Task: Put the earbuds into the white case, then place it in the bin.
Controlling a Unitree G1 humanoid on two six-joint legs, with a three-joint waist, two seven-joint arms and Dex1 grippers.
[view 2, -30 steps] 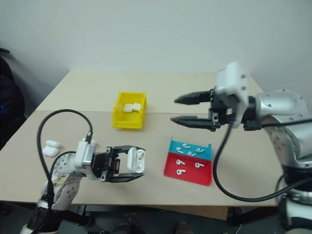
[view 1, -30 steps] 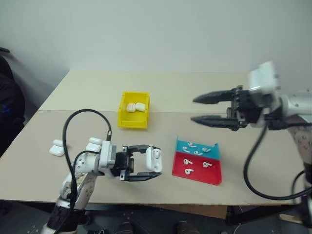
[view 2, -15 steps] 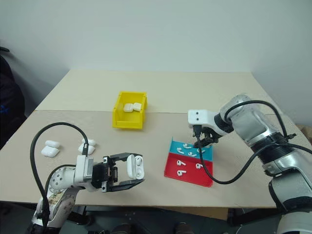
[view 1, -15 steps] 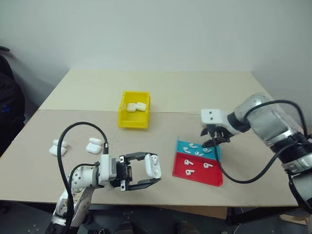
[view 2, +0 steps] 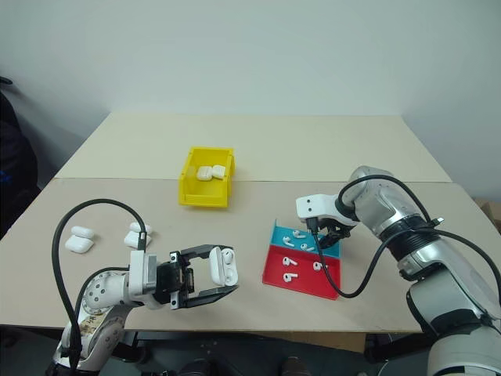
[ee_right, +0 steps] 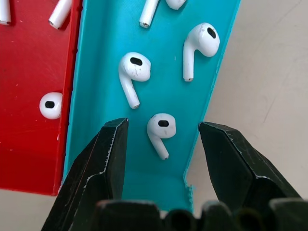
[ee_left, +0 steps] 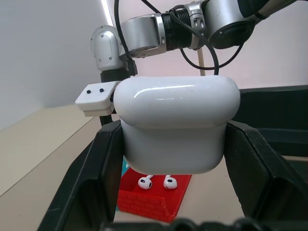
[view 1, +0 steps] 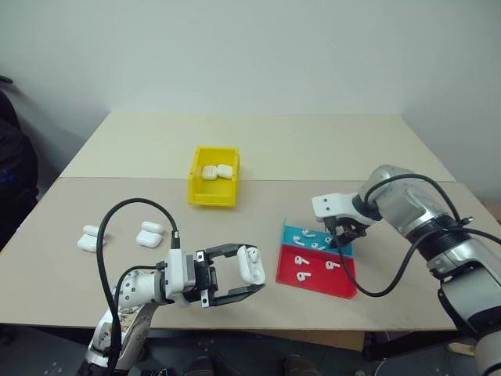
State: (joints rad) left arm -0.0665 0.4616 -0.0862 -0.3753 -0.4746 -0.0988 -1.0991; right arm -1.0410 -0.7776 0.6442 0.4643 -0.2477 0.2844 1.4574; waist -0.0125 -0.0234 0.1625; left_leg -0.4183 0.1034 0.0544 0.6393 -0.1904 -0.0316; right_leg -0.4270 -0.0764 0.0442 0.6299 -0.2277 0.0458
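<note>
In the lower centre of the left eye view, the left gripper (view 1: 244,276) pinches a white case (view 1: 250,264) between its two black fingers, holding it above the table (view 1: 313,149); the left wrist view shows the case (ee_left: 176,124) wedged between both fingers.

At right centre, the right gripper (view 1: 344,235) points down over the blue back part of the red-and-blue tray (view 1: 344,280). In the right wrist view its fingers (ee_right: 103,159) are spread, one earbud (ee_right: 160,129) lying between them on the blue strip, untouched.

The tray holds several earbuds (view 1: 301,276) loose on both the blue and red parts.

The yellow bin (view 1: 213,188), upper centre-left, holds two cases (view 1: 218,171) side by side.

At middle left, two more cases lie open on the table, well apart from both grippers.
</note>
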